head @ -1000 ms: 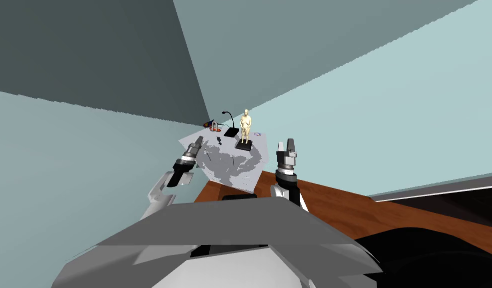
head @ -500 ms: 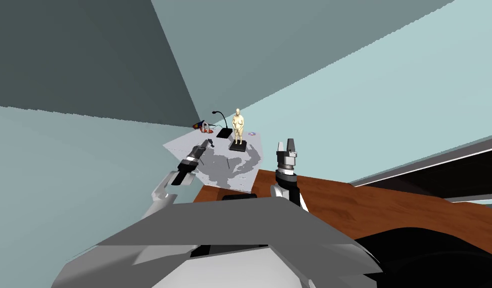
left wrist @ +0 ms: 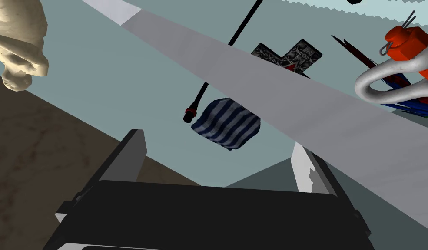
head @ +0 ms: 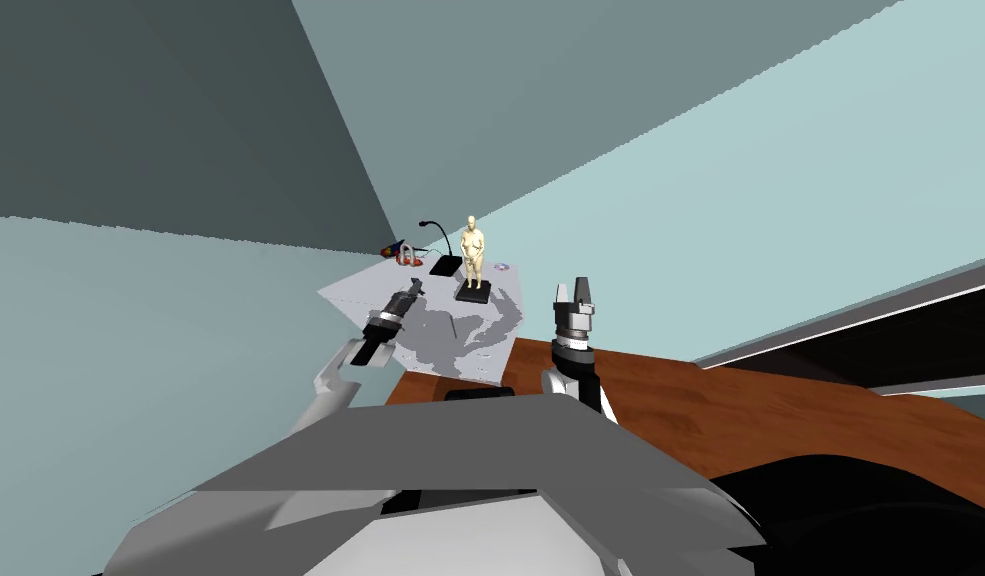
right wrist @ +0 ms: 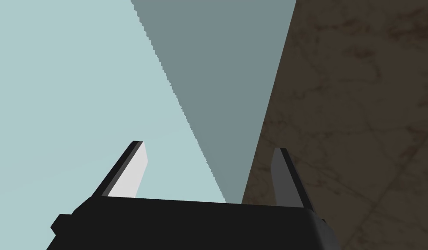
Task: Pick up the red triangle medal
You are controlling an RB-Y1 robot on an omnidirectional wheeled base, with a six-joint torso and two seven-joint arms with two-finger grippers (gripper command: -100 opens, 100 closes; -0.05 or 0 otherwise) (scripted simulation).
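The medal [left wrist: 300, 50], a dark cross on a limp striped ribbon [left wrist: 226, 123], lies at 12 o'clock from the left gripper [left wrist: 217, 139], whose jaws gape empty. It is likely light, thin and stiff, so pinch the cross's edges. The right gripper [right wrist: 209, 146] has its jaws likewise wide and empty.

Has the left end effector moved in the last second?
Yes. The left end effector has advanced farther across the grey table, ending closer to the cream figurine.
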